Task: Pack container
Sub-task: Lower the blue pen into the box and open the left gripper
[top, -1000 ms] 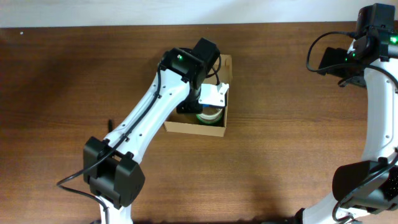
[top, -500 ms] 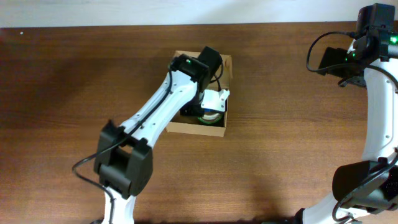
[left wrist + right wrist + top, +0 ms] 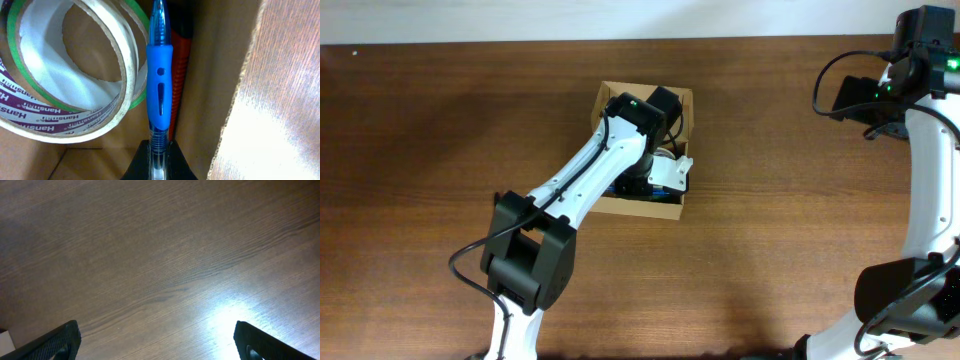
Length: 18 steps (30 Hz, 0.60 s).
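Change: your left arm (image 3: pixel 590 175) has moved slightly back toward the near side and lower over the last second. Its wrist now sits down inside the container (image 3: pixel 650 209), and it covers the tape roll that showed from overhead a moment ago.
Left gripper: the left gripper (image 3: pixel 159 156) is clamped on the lower end of a blue pen (image 3: pixel 159 85). The dark fingers meet around the clear barrel at the bottom of the wrist view.
Pen position: the pen points along the inside of the cardboard wall (image 3: pixel 215 75), between the tape rolls (image 3: pixel 70 75) and that wall. A slim orange item (image 3: pixel 181 70) lies just beside it on the wall side. You cannot tell from this view whether the pen tip touches the floor of the box.
Container: it stands open on the table (image 3: pixel 800 220), toward the far edge and a little left of centre. It has not shifted between the overhead views.
Right gripper: the right gripper (image 3: pixel 157 339) hangs over bare wood with its fingers spread wide and nothing between them. The right arm (image 3: pixel 930 150) is parked at the far right, as it was before.
Meaning for the task: the pen looks low enough to let go, so this reads as the final moment of placing it.
Risk: watch the tight gap beside the wall when you withdraw, since the fingers could drag the pen back up.
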Each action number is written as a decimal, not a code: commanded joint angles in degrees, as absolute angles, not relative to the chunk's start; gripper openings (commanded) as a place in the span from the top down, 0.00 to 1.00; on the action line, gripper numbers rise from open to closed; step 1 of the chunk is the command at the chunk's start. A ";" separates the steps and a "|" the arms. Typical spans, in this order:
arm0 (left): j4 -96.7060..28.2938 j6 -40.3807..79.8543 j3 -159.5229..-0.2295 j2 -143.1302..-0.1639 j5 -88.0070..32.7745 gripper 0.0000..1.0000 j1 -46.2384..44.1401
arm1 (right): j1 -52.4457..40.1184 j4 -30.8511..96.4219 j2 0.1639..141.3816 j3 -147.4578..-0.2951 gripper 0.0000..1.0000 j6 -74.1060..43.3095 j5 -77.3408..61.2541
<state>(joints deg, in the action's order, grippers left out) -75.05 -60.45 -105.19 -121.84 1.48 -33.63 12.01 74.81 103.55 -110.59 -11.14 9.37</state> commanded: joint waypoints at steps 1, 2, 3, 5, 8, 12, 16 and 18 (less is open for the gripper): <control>-75.46 -60.73 -104.86 -122.15 -0.91 0.99 -33.89 | 12.03 74.78 102.41 -111.55 0.01 -10.94 9.28; -75.59 -60.73 -104.86 -122.15 -0.91 0.98 -33.89 | 12.03 74.78 102.41 -111.55 0.01 -10.94 9.28; -75.66 -60.73 -104.86 -122.15 -0.91 0.99 -33.89 | 12.03 74.78 102.41 -111.55 0.01 -10.94 9.28; -75.68 -60.73 -104.71 -122.15 -1.28 0.98 -33.89 | 12.03 74.78 102.41 -111.55 0.01 -10.94 9.28; -75.64 -60.75 -104.01 -122.15 -1.34 0.99 -33.89 | 12.03 74.76 102.41 -111.55 0.01 -10.94 9.28; -75.46 -60.75 -102.35 -122.15 -1.30 0.98 -33.89 | 12.03 74.78 102.41 -111.55 0.01 -10.94 9.28; -75.02 -60.73 -101.69 -122.15 -0.82 0.90 -33.89 | 12.03 74.78 102.41 -111.55 0.01 -10.94 9.28; -74.74 -60.62 -101.69 -122.15 1.13 0.88 -33.89 | 12.03 74.76 102.41 -111.55 0.01 -10.94 9.28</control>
